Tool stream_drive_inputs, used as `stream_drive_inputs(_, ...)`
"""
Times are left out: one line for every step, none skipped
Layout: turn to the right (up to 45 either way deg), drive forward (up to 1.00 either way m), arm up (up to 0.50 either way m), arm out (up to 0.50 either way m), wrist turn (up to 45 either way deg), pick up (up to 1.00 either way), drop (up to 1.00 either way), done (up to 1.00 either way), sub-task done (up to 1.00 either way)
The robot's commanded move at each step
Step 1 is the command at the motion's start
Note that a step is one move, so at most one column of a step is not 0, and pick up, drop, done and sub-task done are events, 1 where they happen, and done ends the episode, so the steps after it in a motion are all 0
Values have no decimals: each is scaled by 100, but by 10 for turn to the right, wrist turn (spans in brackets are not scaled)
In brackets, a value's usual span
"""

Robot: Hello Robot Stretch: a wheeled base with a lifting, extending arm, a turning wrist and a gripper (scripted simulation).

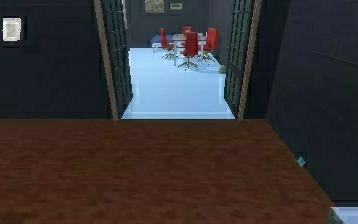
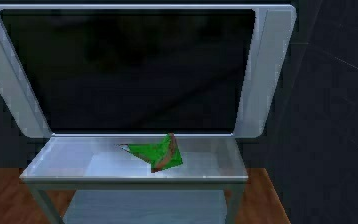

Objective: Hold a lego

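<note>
Lego is what the task calls for, and the likeliest candidate is a green angular piece [image 2: 155, 154] with a brown edge; its shape is too unclear to be sure of the name.

In the forward view, a small white plate [image 1: 12, 30] hangs on the dark wall at far left. In the middle, a doorway [image 1: 177, 85] opens onto a pale-floored room, where red chairs [image 1: 190, 45] stand far off, gathered as if around a table. A brown wooden surface [image 1: 137, 170] spans the near part of the picture.

In the arm side view, a strip of wooden floor [image 2: 7, 195] shows at near left. On it stands a grey stand [image 2: 77, 160], which carries a large dark television [image 2: 127, 70] in a silver frame. The green piece lies on the stand's top, just in front of the screen's foot and a little right of the middle. It seems tipped up on one edge, probably because its odd shape gives it no flat side to settle on. That tilt could make it awkward to grasp.

Whether the gripper is spread or pressed together cannot be told here.
</note>
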Motion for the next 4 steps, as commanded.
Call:
stream_drive_inputs(0, 0, 50, 0, 0, 0, 0, 0, 0)
stream_drive_inputs(0, 0, 30, 0, 0, 0, 0, 0, 0)
stream_drive_inputs(0, 0, 0, 34, 0, 0, 0, 0, 0)
stream_drive_inputs(0, 0, 0, 0, 450, 0, 0, 0, 0)
